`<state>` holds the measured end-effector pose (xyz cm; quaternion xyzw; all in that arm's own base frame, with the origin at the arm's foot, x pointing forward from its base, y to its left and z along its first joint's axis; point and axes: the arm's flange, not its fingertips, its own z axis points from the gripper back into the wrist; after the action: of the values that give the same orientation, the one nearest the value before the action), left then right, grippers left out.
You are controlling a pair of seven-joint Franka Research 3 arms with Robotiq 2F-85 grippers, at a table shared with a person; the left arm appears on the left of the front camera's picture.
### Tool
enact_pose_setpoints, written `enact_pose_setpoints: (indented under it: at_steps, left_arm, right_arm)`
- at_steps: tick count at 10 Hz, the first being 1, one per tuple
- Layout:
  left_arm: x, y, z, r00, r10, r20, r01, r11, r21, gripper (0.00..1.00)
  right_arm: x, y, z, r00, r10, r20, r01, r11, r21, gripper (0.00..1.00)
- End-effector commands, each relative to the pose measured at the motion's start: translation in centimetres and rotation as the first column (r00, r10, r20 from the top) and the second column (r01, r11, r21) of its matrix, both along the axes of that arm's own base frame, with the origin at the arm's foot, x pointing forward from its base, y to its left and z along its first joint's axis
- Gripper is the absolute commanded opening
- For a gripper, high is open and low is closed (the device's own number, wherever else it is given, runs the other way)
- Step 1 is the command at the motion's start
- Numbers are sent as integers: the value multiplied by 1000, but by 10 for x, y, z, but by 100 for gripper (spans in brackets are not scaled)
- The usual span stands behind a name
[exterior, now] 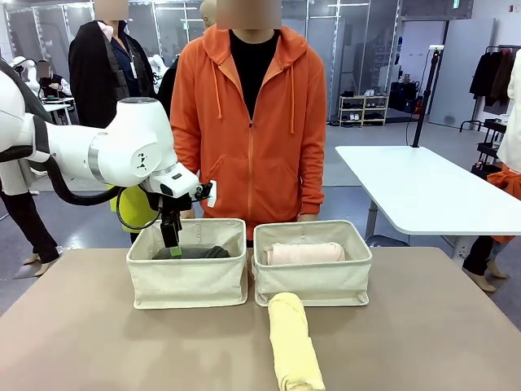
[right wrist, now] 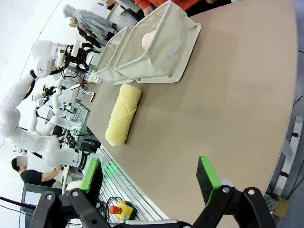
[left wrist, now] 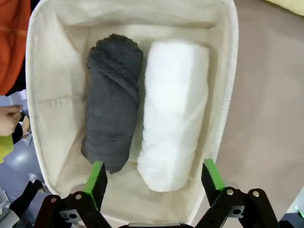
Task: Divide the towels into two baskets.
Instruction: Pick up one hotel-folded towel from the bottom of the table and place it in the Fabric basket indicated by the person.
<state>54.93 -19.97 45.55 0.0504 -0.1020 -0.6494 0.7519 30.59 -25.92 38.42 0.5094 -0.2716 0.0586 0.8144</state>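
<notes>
Two cream baskets stand side by side at the far middle of the table. The left basket holds a dark grey towel and a white towel lying side by side. My left gripper hangs open just above them, holding nothing. A pink towel lies in the right basket. In front of that basket a yellow towel lies on the table. My right gripper is open over the table's near edge, well away from the yellow towel.
A person in an orange hoodie stands close behind the baskets. A white table is off at the back right. The brown tabletop has free room on both sides of the yellow towel.
</notes>
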Motion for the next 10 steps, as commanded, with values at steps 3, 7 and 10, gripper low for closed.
enact_pose_setpoints:
  at_steps: [3, 7, 10]
  left_arm:
    - [0, 0, 0, 1000, 0, 0, 0, 1000, 0, 100]
    - [0, 0, 0, 1000, 0, 0, 0, 1000, 0, 100]
    - [0, 0, 0, 1000, 0, 0, 0, 1000, 0, 100]
  right_arm:
    - [-4, 1, 4, 1000, -2, -20, 2, 1000, 3, 100]
    - [-4, 1, 4, 1000, -2, -20, 2, 1000, 3, 100]
    - [-4, 1, 4, 1000, -2, -20, 2, 1000, 3, 100]
